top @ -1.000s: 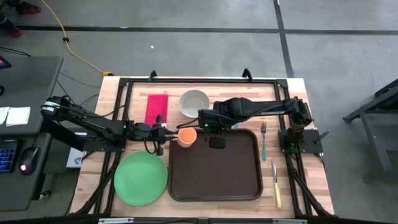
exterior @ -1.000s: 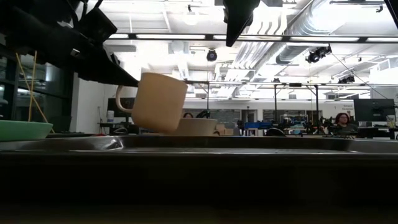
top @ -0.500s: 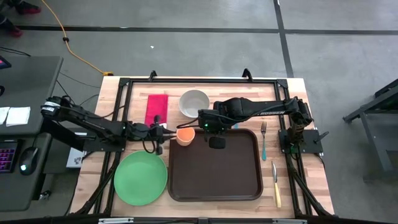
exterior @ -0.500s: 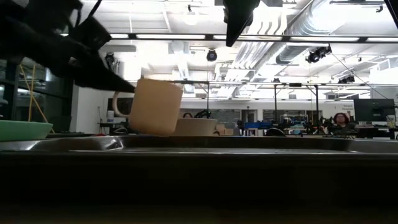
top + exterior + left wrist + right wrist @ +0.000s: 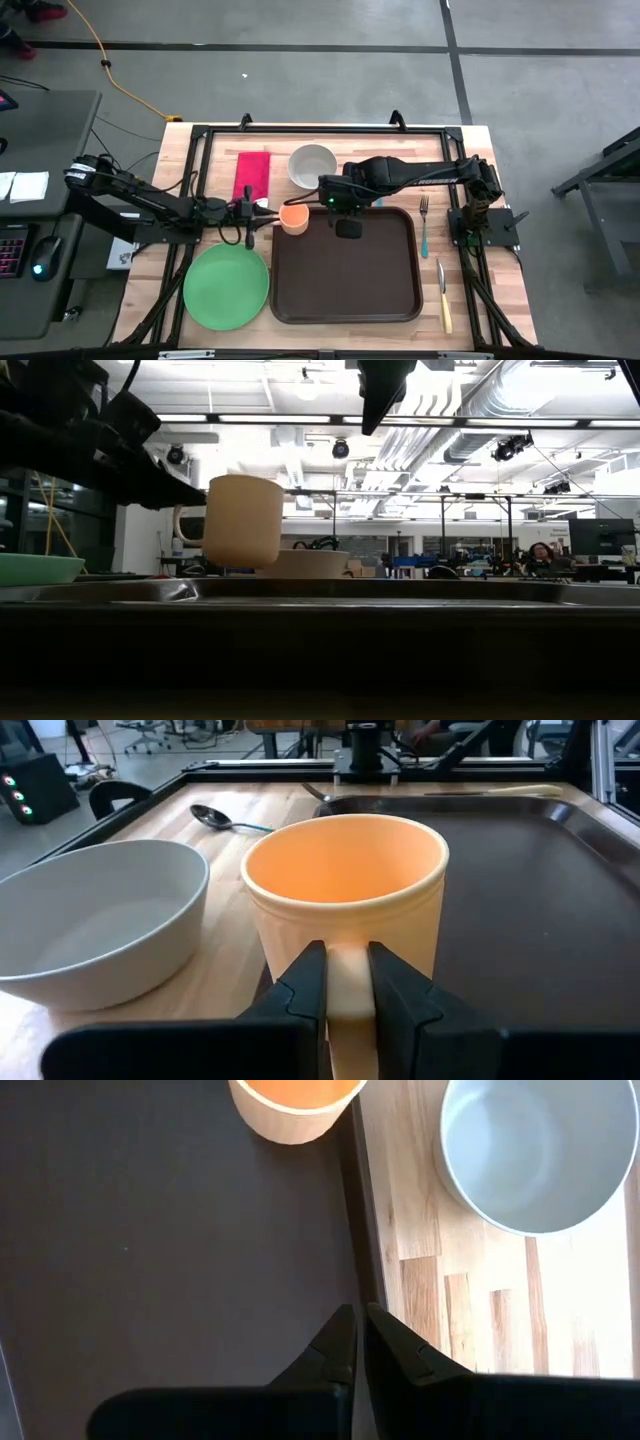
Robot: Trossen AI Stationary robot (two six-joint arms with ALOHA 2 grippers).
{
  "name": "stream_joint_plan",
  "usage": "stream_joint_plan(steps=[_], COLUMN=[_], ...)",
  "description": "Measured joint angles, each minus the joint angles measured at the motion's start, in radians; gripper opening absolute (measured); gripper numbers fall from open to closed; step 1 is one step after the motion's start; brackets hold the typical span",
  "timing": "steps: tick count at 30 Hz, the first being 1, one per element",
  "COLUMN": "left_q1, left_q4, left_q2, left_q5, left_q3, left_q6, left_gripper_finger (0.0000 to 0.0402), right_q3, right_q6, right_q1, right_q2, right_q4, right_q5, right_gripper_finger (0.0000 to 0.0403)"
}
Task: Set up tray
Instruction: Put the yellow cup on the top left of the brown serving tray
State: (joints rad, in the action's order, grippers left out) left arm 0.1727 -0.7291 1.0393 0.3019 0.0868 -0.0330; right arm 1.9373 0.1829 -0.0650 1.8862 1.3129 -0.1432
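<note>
My left pincer (image 5: 347, 982) pinches the handle of the orange mug (image 5: 345, 900), both fingers pressed against its sides, and holds the mug upright over the far-left corner of the tray (image 5: 350, 265) (in the low view the mug (image 5: 241, 520) hangs clear above the tray's rim (image 5: 400, 592)). Just beside the mug, on the bare bench (image 5: 450, 150), sits the white bowl (image 5: 312, 165), and beyond it in my left wrist view a spoon (image 5: 215, 817) lies on the wood. My right pincer (image 5: 357, 1342) hovers above the tray's far edge with its fingers drawn together on nothing, the mug and the bowl (image 5: 535, 1150) both ahead of it. The tray itself lies flat in the middle of the bench, its dark floor bare. The green plate (image 5: 227, 285) rests just beside the tray's left edge, a red napkin (image 5: 252, 175) lies left of the bowl, and a fork (image 5: 424, 225) and a knife (image 5: 443, 295) lie right of the tray.
</note>
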Motion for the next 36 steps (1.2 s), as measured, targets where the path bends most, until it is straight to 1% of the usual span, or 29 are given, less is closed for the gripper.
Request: stream_joint_plan(steps=[7,33,36], left_q1=[0.0,0.0,0.0], left_q4=[0.046,0.051,0.042], left_q2=[0.0,0.0,0.018], left_q5=[-0.01,0.0,0.006], left_q3=[0.0,0.001,0.001], left_q6=[-0.006,-0.022,-0.03], left_gripper_finger=[0.0086,0.0087,0.0087], right_q3=[0.0,0.0,0.0], right_q6=[0.0,0.0,-0.002], right_q1=[0.0,0.0,0.0], right_q2=[0.0,0.0,0.0], right_q4=[-0.022,-0.048,-0.048], right_q5=[0.0,-0.008,-0.009], right_gripper_finger=[0.0,0.0,0.0])
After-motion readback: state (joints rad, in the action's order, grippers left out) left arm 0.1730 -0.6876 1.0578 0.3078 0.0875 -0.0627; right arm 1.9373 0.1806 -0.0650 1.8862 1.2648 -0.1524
